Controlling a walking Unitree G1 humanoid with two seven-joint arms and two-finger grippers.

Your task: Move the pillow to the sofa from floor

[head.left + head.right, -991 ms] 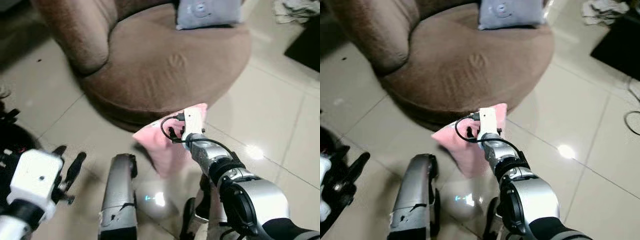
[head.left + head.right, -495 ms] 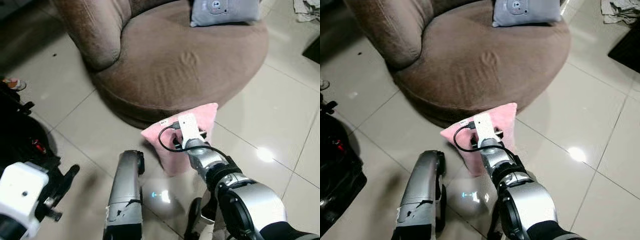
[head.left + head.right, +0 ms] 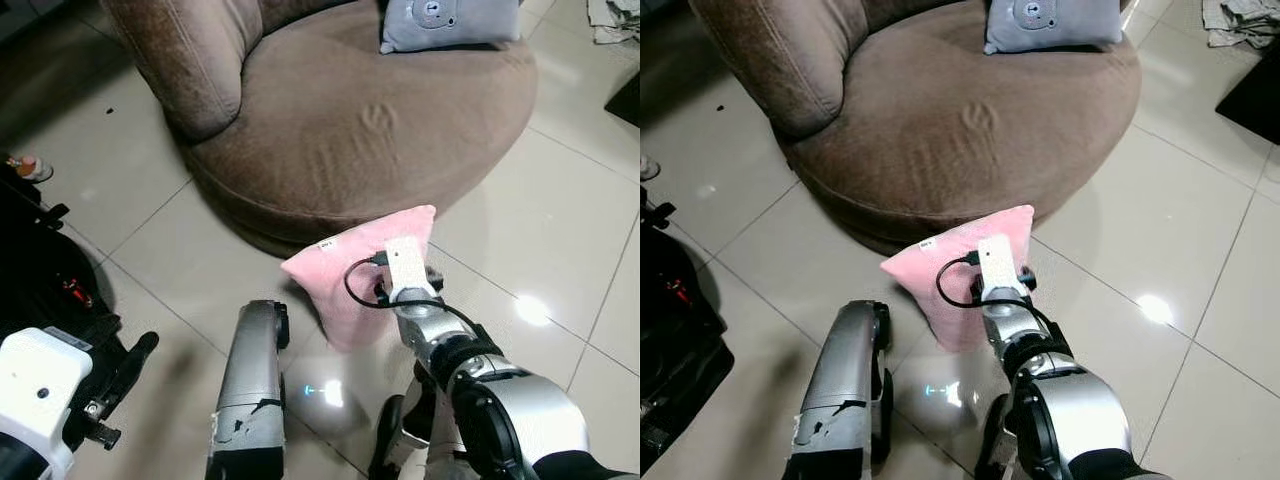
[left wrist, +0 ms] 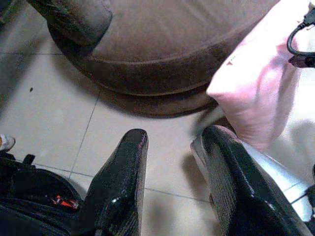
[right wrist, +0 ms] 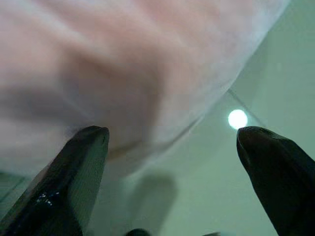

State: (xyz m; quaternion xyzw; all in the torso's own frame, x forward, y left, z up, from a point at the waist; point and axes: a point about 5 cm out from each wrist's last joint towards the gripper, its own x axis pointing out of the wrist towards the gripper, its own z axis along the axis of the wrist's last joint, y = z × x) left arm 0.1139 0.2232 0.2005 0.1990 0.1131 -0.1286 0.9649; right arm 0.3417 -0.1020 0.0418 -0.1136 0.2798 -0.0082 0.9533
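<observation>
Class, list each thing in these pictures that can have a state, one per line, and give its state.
Pink pillow: on the floor, leaning against the sofa base, not gripped.
Grey pillow: lying on the sofa seat.
Sofa: seat mostly bare.
Right claw: open, close to the pink pillow.
Left claw: open, holding nothing.

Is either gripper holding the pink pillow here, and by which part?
Nothing is held. The right gripper is open, close against the pink pillow without closing on it; the left gripper is open too.

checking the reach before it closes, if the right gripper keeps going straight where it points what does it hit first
Most likely the pink pillow: the open right gripper points at it from close range. Depth is unclear, so it may already touch.
</observation>
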